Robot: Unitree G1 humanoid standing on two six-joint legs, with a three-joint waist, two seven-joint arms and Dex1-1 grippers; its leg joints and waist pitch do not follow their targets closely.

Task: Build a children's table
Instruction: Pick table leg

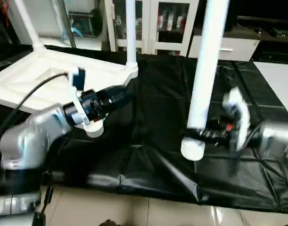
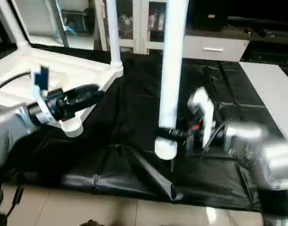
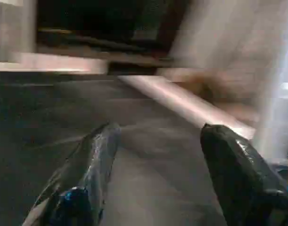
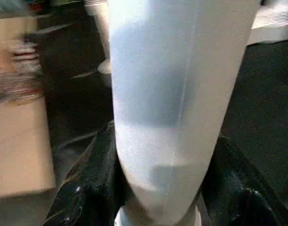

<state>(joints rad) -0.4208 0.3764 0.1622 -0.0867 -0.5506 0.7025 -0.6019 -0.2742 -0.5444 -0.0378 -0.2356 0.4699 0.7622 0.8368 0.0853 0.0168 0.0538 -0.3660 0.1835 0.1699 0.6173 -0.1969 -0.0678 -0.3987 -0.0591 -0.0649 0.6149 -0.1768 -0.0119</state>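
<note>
Right gripper [image 1: 210, 134] pinching an upright white tube leg [image 1: 207, 70] just above its flared end over the black tabletop [image 1: 158, 117], left gripper [image 3: 155, 155] spread and empty beside the inverted table top [image 1: 35, 77]; the leg looks light, stiff and smooth, best gripped low.

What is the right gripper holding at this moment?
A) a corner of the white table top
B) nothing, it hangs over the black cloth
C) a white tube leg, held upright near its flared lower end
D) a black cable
C: the right gripper has a finger on each side of the upright white leg, just above its flared end.
</note>
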